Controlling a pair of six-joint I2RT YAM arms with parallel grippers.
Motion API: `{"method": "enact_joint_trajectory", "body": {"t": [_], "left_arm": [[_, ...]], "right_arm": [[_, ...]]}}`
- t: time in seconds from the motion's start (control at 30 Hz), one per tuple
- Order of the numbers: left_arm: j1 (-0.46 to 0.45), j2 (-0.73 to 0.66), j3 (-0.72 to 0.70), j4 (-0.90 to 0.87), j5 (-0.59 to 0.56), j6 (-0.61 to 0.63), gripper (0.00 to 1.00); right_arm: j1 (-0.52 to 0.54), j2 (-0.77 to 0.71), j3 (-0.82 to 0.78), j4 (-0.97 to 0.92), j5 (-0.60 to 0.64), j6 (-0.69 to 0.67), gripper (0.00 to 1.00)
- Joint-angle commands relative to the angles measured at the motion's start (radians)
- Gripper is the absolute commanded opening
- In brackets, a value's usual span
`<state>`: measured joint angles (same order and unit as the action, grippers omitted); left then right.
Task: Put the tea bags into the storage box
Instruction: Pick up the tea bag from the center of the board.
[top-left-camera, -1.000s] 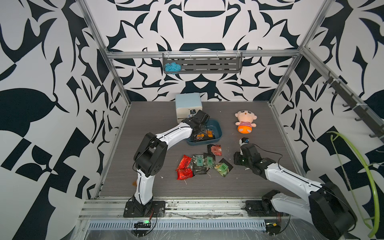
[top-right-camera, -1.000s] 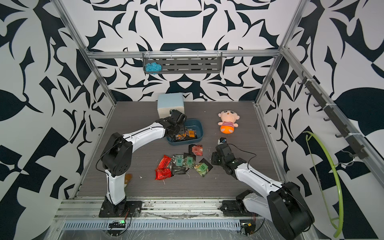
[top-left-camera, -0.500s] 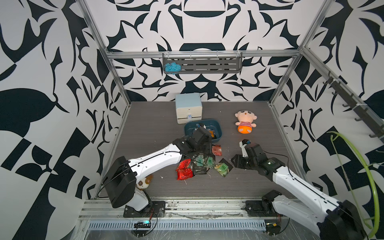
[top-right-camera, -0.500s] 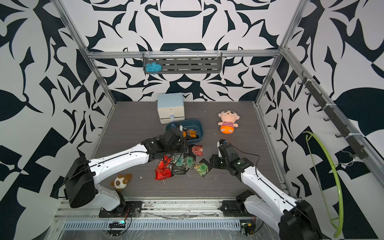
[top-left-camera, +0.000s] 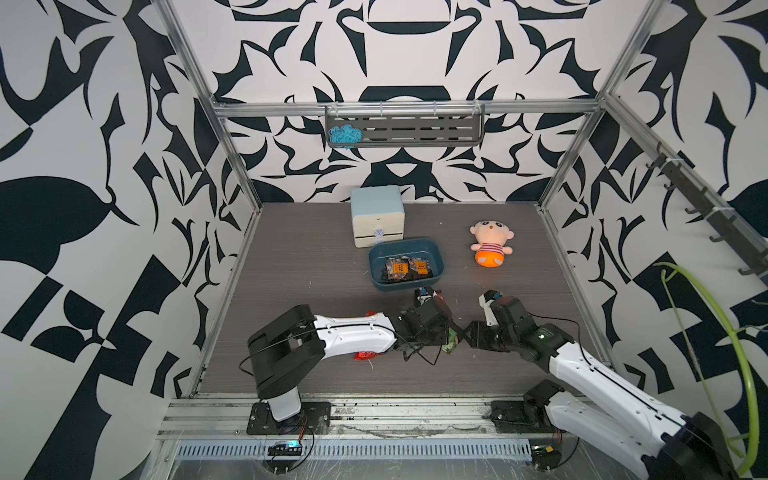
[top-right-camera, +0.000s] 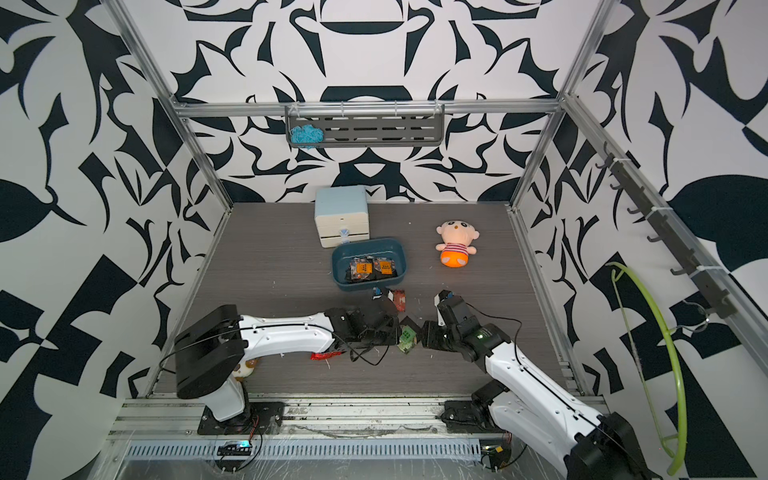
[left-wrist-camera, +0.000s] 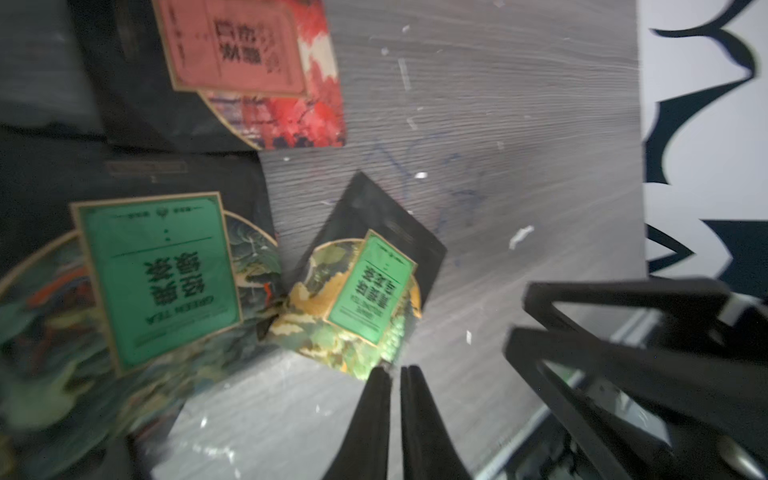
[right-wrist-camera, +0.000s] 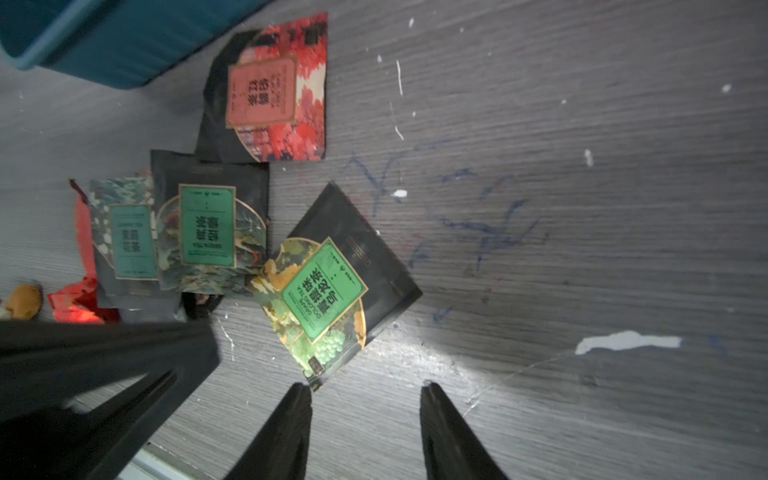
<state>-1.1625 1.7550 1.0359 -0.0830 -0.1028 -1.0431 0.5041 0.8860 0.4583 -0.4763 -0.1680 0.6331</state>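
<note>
**Step in hand:** pick-up of grape oolong sachet (right-wrist-camera: 328, 286), lower centre of the right wrist view. Flat on counter (top-left-camera: 316, 257), touching green tea sachet (right-wrist-camera: 208, 224) at one corner.

**Left gripper** (left-wrist-camera: 395, 370): jaws almost together, only a slit between, tips at the sachet's corner. Foil pinched or not, cannot tell.

**Right gripper** (right-wrist-camera: 365, 388): jaws apart, empty, one tip just beside that same corner.

**Handling advice:**
- Take by the sealed edge, not the label.
- Lift clear of the neighbour before carrying.
- Hold one arm back, with two grippers crowding one corner.

**Storage box** (top-left-camera: 405, 241): centre of a top view, above both arms in frame. Teal plastic, shallow, rounded corners, orange-labelled bags (top-left-camera: 405, 269) inside.

**Sachets:** thin foil, flat, square-cut, matte black with printed labels. Red sachet (right-wrist-camera: 278, 91) just beside the box. Probably slippery, apt to crumple.
</note>
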Motion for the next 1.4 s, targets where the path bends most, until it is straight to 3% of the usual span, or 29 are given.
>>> {"method": "enact_joint_trajectory", "body": {"t": [0.0,0.3,1.03,1.37], "left_arm": [[0.006,0.058,0.061,-0.011,0.010,-0.041,0.10],[0.049,0.127,0.076,-0.014,0.023,-0.064,0.07],[0.047,0.159,-0.042,0.080,0.076,-0.130,0.02],[0.038,0.168,-0.062,0.094,0.073,-0.138,0.00]], "right_arm": [[0.009,0.025,-0.006,0.021,0.017,0.014,0.47],[0.017,0.085,-0.012,0.078,0.007,0.028,0.47],[0.025,0.257,-0.018,0.187,0.020,0.046,0.48],[0.025,0.294,-0.068,0.297,0.051,0.136,0.48]]}}
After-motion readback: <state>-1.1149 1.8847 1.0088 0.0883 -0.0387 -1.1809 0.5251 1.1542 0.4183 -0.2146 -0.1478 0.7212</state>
